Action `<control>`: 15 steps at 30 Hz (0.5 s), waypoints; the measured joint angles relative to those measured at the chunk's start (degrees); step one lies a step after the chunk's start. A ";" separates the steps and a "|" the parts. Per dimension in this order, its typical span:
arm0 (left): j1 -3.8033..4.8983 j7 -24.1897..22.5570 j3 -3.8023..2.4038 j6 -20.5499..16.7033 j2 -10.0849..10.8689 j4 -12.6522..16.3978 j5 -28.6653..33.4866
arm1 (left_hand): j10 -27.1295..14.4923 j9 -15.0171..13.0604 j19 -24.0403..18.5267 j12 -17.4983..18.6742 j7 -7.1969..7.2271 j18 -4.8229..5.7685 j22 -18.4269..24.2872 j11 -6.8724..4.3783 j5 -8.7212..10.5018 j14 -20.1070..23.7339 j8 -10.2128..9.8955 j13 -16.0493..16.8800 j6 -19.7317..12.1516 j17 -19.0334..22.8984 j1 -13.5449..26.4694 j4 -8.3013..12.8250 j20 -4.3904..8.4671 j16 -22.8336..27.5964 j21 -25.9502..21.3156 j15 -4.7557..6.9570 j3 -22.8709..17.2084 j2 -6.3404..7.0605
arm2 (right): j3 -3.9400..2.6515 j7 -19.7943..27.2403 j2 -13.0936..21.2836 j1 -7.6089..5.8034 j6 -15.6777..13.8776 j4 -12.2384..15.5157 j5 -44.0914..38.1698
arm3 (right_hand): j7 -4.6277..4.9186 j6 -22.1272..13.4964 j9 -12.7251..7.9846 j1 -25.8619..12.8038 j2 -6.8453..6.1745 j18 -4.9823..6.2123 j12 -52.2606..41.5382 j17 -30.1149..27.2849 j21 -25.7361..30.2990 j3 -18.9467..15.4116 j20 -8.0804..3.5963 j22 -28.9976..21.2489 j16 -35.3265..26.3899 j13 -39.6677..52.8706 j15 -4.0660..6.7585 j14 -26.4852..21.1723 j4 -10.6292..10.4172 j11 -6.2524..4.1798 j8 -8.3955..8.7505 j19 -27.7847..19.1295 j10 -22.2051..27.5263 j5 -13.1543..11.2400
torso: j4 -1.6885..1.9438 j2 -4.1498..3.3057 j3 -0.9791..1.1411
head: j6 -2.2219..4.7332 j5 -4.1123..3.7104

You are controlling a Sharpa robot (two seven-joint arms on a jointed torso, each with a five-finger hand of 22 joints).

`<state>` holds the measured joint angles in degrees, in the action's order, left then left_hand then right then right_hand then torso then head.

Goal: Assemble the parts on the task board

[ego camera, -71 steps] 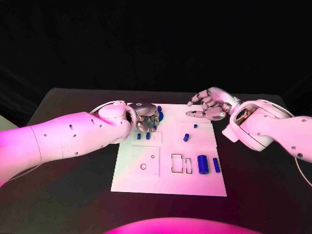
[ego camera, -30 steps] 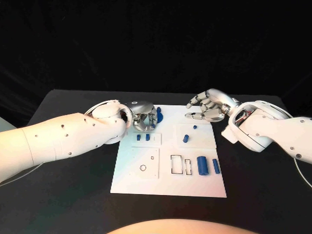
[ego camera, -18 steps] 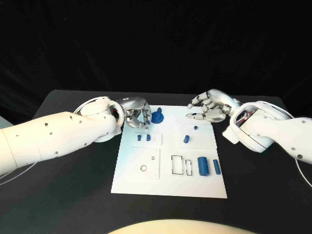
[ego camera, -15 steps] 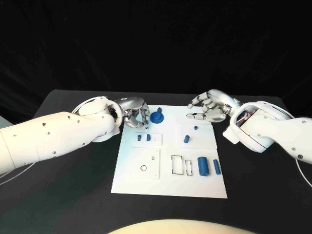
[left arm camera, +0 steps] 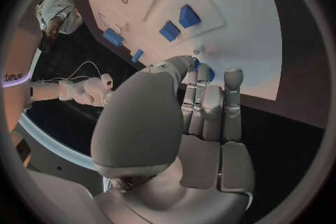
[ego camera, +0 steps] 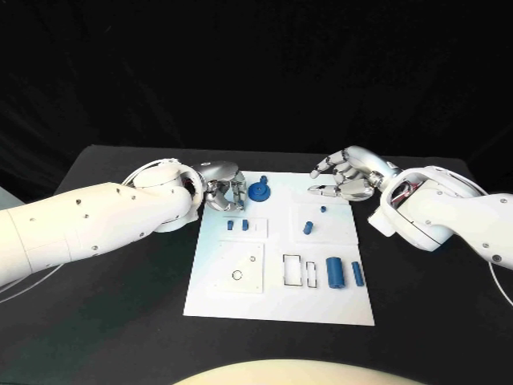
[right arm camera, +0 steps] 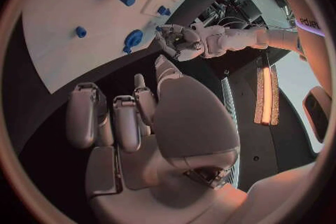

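The white task board (ego camera: 280, 297) lies mid-table. A round blue knob part (ego camera: 260, 191) stands at its far edge. My left hand (ego camera: 224, 191) hovers just left of that knob, fingers bent, holding a small blue part; the fingertips (left arm camera: 199, 75) sit close to the blue knob (left arm camera: 210, 74), and from the right wrist the knob (right arm camera: 133, 39) stands apart from the left hand (right arm camera: 178, 42). My right hand (ego camera: 347, 178) hangs over the board's far right corner with loosely curled fingers and nothing in it. Two small blue blocks (ego camera: 237, 225) lie near the left hand.
A short blue peg (ego camera: 308, 227) and a tiny one (ego camera: 322, 210) lie in the right raised panel. A thick blue cylinder (ego camera: 335, 272) and a thinner one (ego camera: 356, 270) lie at the near right, beside rectangular slots (ego camera: 292, 269). A round hole (ego camera: 235, 275) marks the near left panel.
My left hand, which covered the blue knob, has drawn back to the left, leaving the knob standing exposed on the board. The right hand has hardly moved.
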<state>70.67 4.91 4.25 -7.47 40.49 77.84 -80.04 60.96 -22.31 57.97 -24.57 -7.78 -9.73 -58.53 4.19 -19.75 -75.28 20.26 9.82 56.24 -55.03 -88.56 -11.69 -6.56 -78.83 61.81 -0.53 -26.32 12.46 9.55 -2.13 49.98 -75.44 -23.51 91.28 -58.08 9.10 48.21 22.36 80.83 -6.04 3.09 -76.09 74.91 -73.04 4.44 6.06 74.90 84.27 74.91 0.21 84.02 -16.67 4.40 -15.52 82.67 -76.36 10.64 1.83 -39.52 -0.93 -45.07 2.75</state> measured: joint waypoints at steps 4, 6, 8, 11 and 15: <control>-0.05 0.02 0.25 0.35 -0.33 -0.56 0.01 | 0.09 0.00 0.00 0.12 0.00 0.00 0.00 -0.08 0.00 -0.17 0.00 0.00 0.00 -0.03 0.00 0.00 0.00 -0.10 0.00 0.01 0.00 0.00 | 0.00 -0.01 -0.01 0.00 0.00 0.00 -0.01 | 0.00 0.00 0.00 0.00 0.00 0.00 0.00 0.00 0.00 0.00 0.00 0.05 0.00 0.00 0.00 0.00 0.00 0.00 0.00 0.00 0.00 0.00 | -0.02 0.00 0.03 | -0.05 0.01; -0.09 0.02 0.30 0.48 -0.45 -0.72 0.01 | 0.09 -0.01 0.12 0.12 0.03 0.00 -0.06 -0.08 0.00 -0.17 -0.20 -0.05 0.03 -0.03 0.00 0.00 -0.12 -0.10 0.23 0.00 0.00 0.00 | 0.00 -0.02 -0.01 0.00 0.00 0.00 -0.01 | 0.00 0.00 0.00 0.00 0.00 0.00 0.00 0.00 0.00 0.00 0.00 0.05 0.00 0.00 0.00 0.00 0.00 0.00 0.00 0.00 0.00 0.00 | -0.02 0.00 0.03 | -0.09 0.01; -0.17 0.02 0.34 0.63 -0.57 -0.85 0.02 | 0.09 -0.01 0.21 0.12 0.14 0.00 -0.11 -0.08 0.00 -0.17 -0.21 -0.05 0.13 -0.03 0.00 0.00 -0.20 -0.10 0.23 0.00 0.00 0.00 | 0.00 -0.03 -0.02 0.00 0.00 0.00 -0.02 | 0.00 0.00 0.00 0.00 0.00 0.00 0.00 0.00 0.00 0.00 0.00 0.05 0.00 0.00 0.00 0.00 0.00 0.00 0.00 0.00 0.00 0.00 | -0.02 0.01 0.03 | -0.13 -0.03; -0.31 0.02 0.40 0.83 -0.73 -0.91 0.02 | 0.08 -0.01 0.21 0.12 0.21 0.01 -0.11 -0.08 0.04 -0.17 -0.22 -0.05 0.20 -0.03 0.00 0.00 -0.20 -0.10 0.23 0.00 0.00 0.00 | 0.00 -0.04 -0.02 0.00 0.00 0.01 -0.02 | 0.00 0.00 0.00 0.00 0.00 0.00 0.00 0.00 0.00 0.00 0.00 0.04 0.00 0.00 0.00 0.00 0.00 0.00 0.00 0.00 0.00 0.00 | 0.01 0.01 0.03 | -0.17 -0.11; -0.40 0.02 0.41 1.09 -0.92 -1.02 0.02 | 0.08 -0.05 0.20 0.12 0.21 0.00 -0.11 -0.08 0.05 -0.17 -0.25 -0.05 0.20 -0.02 0.00 0.17 -0.20 -0.10 0.23 0.00 -0.17 0.00 | 0.00 -0.05 -0.04 0.00 0.00 0.01 -0.03 | 0.00 0.00 0.00 0.00 0.00 0.00 0.00 0.00 0.00 0.00 0.00 0.04 0.00 0.00 0.00 0.00 0.00 0.00 0.00 0.00 0.00 0.00 | 0.01 0.02 0.03 | -0.18 -0.16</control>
<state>70.27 4.93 4.66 -6.38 39.57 76.82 -80.03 61.05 -22.37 58.17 -24.45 -7.57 -9.73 -58.63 4.10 -19.70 -75.45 20.01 9.77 56.44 -55.06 -88.57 -11.52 -6.76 -78.93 62.03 -0.53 -26.49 12.46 9.55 -2.18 49.94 -75.44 -23.51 91.29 -58.11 9.10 48.21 22.36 80.83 -6.04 3.08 -76.09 74.90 -73.04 4.44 6.06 74.94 84.27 74.91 0.21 84.02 -16.67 4.40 -15.52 82.67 -76.36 10.64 1.84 -39.51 -0.91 -45.24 2.59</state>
